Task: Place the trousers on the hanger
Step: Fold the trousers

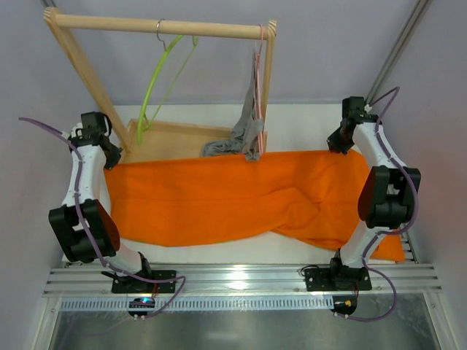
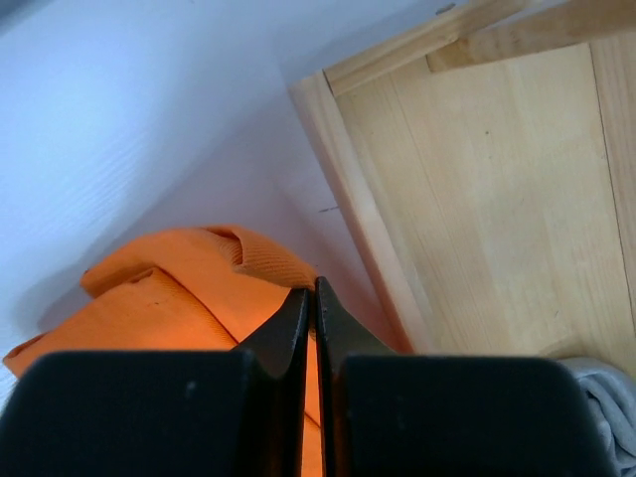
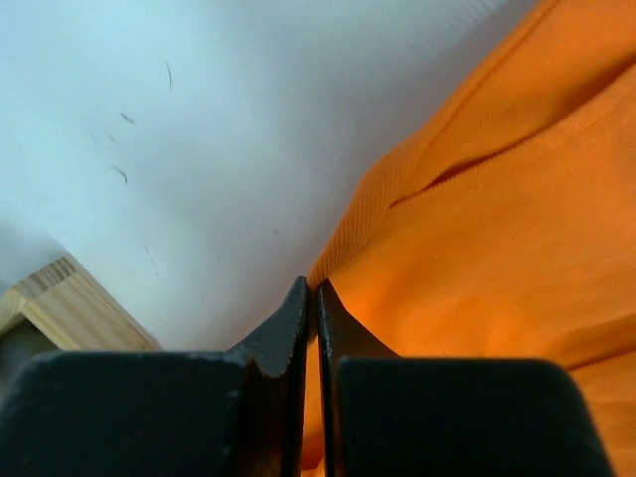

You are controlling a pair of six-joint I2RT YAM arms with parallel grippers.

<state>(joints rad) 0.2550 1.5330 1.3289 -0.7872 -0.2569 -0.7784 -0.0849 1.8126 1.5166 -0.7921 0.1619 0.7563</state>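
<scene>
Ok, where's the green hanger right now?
Top view, upper left: the hanger hangs from the wooden rail, left of the pink hanger, beyond the trousers.

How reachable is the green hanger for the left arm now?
Path looks clear, hanger hangs on the rail just beyond it, but left gripper is shut on the trousers, so probably not yet.

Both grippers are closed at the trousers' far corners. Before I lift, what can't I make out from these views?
- How much cloth the left gripper and right gripper have pinched: wrist views, their own fingers cover it.
- Part of the right edge of the trousers: top view, behind the right arm.
- Lower bar of the hanger: top view, too thin, seen almost edge-on.
- The hanger in either wrist view: out of frame.
</scene>
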